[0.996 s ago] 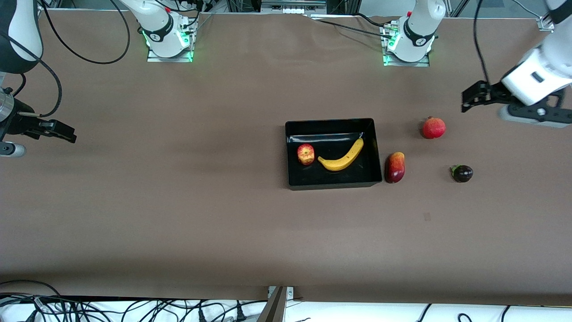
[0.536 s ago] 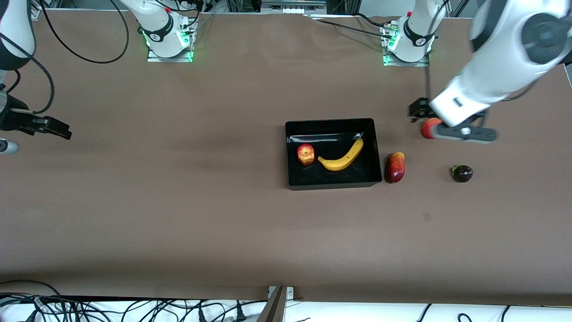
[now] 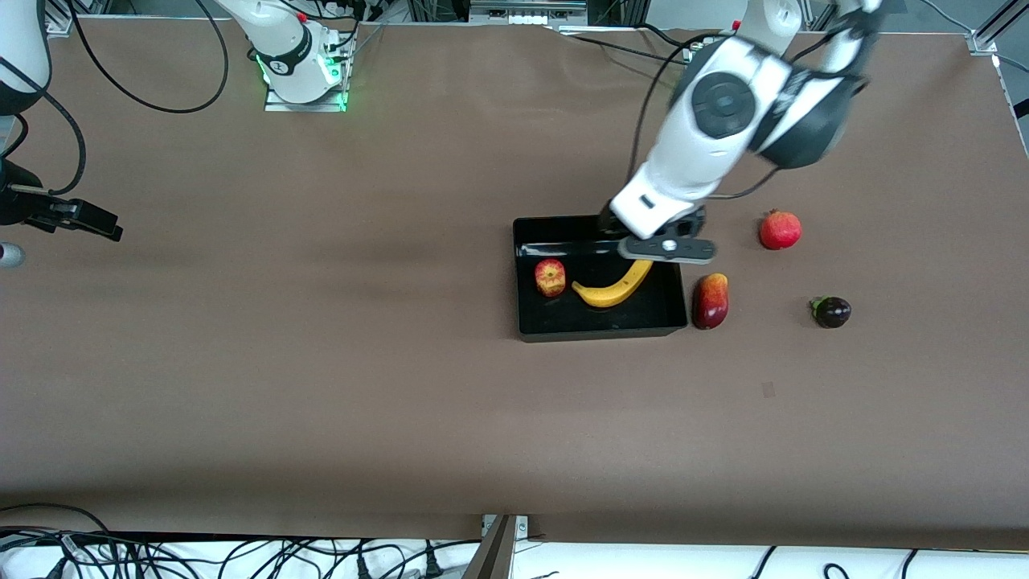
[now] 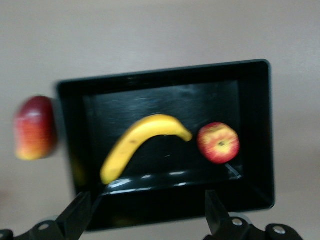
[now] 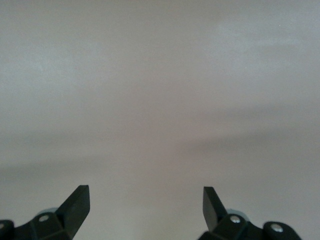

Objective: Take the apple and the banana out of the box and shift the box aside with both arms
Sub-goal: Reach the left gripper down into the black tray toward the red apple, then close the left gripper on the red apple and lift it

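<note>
The black box [image 3: 599, 331] sits mid-table, with the yellow banana [image 3: 615, 285] and the small red apple [image 3: 550, 277] lying apart inside it. My left gripper [image 3: 608, 227] hangs open over the box's wall nearest the robot bases. In the left wrist view this gripper [image 4: 146, 212] is empty and looks down on the box [image 4: 165, 71], the banana [image 4: 140, 140] and the apple [image 4: 218, 143]. My right gripper [image 3: 88, 221] waits open above bare table at the right arm's end. In the right wrist view that gripper [image 5: 145, 205] has nothing between its fingers.
A dark-red mango [image 3: 711, 301] lies just beside the box toward the left arm's end, also visible as the mango [image 4: 34, 127] in the left wrist view. Beside it toward that end sit a red pomegranate [image 3: 780, 229] and a small dark purple fruit [image 3: 832, 311].
The left arm swept from its end of the table, past the pomegranate, to over the box. The right gripper drifted slightly outward. Both stayed open; no fruit moved.
</note>
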Robot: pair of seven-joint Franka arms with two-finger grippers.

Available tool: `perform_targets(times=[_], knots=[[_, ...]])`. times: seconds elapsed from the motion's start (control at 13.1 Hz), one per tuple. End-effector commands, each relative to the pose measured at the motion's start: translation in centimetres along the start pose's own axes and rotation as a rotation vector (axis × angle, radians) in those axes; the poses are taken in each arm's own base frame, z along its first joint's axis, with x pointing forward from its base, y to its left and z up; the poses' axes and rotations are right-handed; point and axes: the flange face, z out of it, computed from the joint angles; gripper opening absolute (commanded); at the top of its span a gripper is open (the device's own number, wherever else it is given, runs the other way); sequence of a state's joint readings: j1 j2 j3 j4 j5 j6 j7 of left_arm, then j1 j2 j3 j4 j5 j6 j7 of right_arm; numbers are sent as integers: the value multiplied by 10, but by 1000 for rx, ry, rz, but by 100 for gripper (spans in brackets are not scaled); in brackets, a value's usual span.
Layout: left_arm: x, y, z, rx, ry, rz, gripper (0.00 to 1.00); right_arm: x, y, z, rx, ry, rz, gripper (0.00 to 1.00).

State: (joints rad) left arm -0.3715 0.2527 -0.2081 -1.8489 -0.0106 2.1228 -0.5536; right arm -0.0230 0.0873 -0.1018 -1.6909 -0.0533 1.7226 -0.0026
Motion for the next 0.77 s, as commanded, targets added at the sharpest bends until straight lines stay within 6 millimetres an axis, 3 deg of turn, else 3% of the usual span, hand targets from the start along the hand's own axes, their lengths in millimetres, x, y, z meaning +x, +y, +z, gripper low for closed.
perform_targets(times=[0.0, 0.23, 0.69], knots=[[6, 30, 64, -32, 36, -21, 100, -2, 1, -5, 4, -1, -4, 100], [6, 47, 128, -26, 43, -8, 100, 0, 1, -3, 4, 5, -3, 100], [19, 68, 159, -54, 65, -1, 100, 2, 1, -1, 3, 3, -5, 100]])
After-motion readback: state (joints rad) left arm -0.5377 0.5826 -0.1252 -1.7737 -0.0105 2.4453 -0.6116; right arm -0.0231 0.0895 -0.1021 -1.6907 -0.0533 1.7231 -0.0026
